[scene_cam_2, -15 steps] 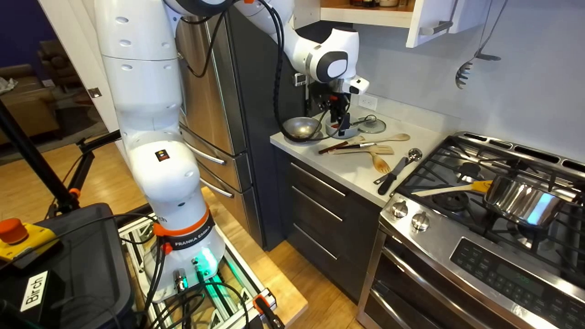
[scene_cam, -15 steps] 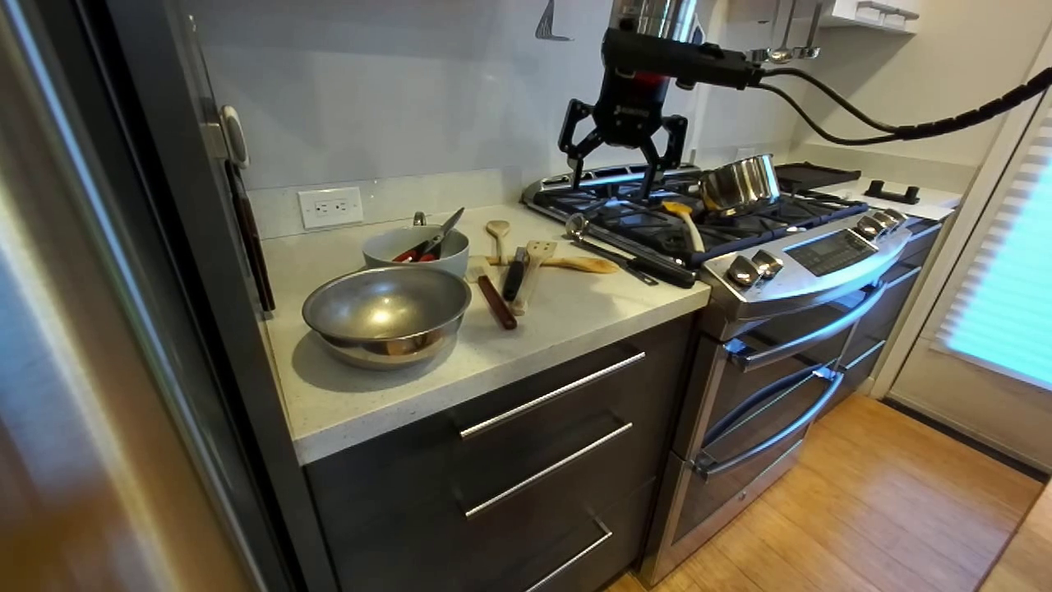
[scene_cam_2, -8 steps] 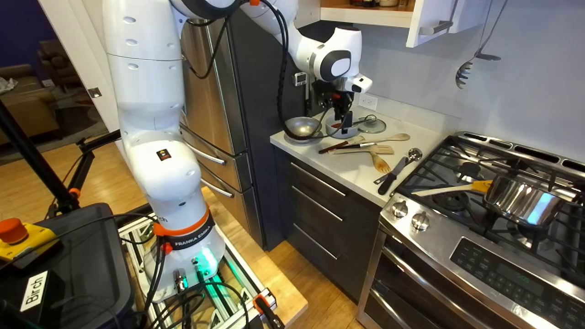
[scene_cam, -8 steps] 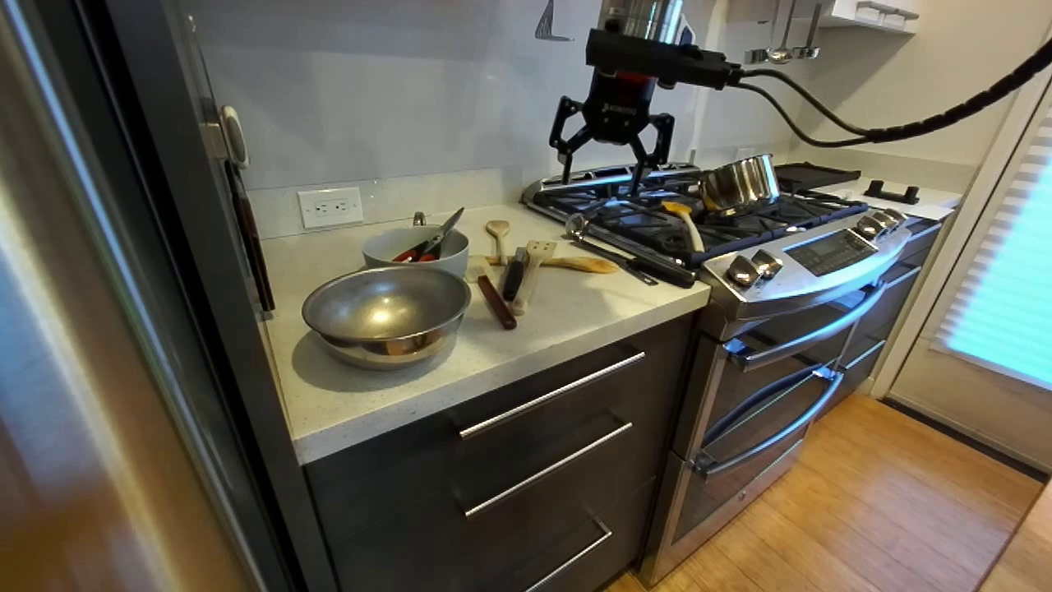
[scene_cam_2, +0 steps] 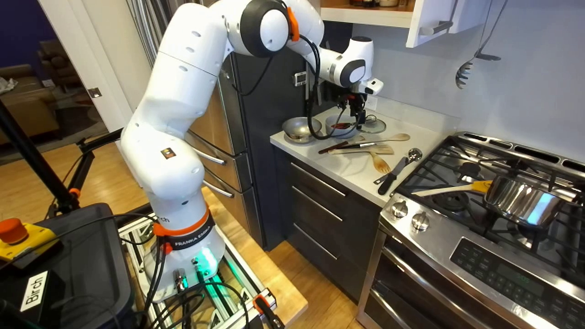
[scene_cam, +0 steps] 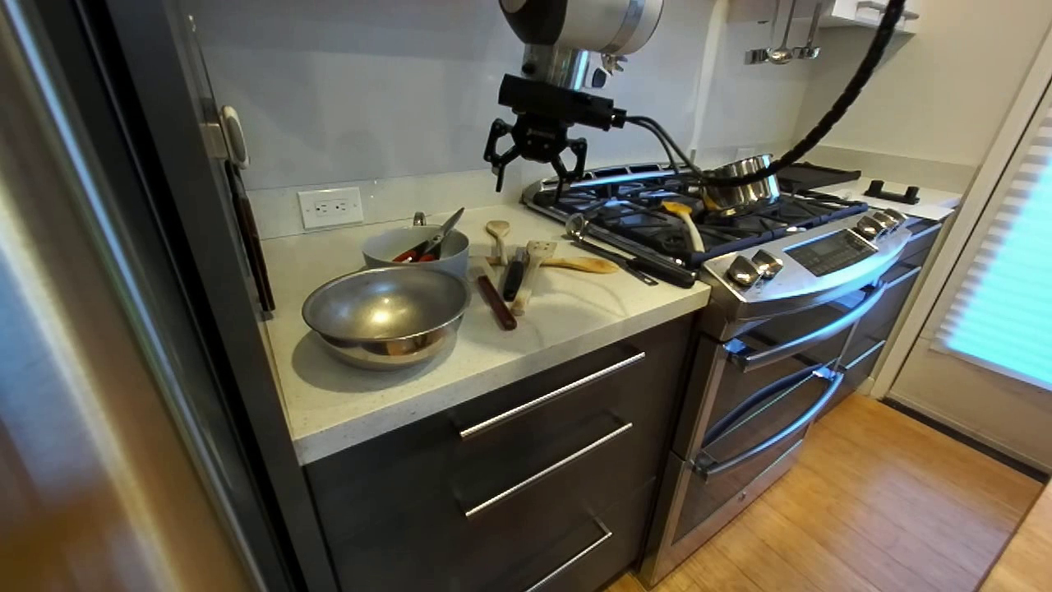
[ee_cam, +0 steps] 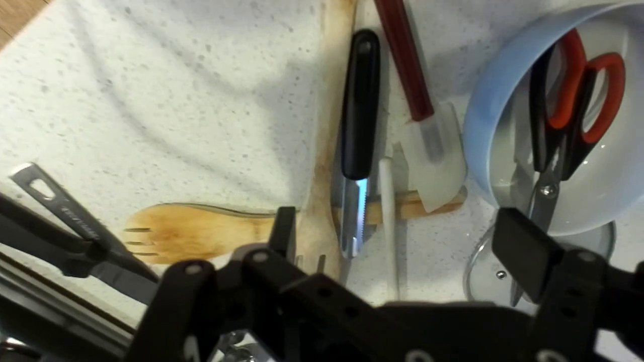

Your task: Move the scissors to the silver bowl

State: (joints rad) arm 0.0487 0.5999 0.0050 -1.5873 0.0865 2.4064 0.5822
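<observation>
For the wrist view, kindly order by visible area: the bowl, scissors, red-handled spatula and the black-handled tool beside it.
1. Bowl, partly cut off
2. Scissors
Unranked, too alike: spatula, also cut off; black-handled tool

Grey painted wall (scene_cam: 370, 99) high, honey-coloured wood-plank floor (scene_cam: 892, 493) low, in both exterior views. In an exterior view: glowing pale-blue window shade (scene_cam: 1007, 288), right edge. In an exterior view: tan upholstered sofa (scene_cam_2: 23, 112), far left, dark purple-blue wall (scene_cam_2: 18, 29) above; open white wall cupboard (scene_cam_2: 370, 16), top, right of centre.
</observation>
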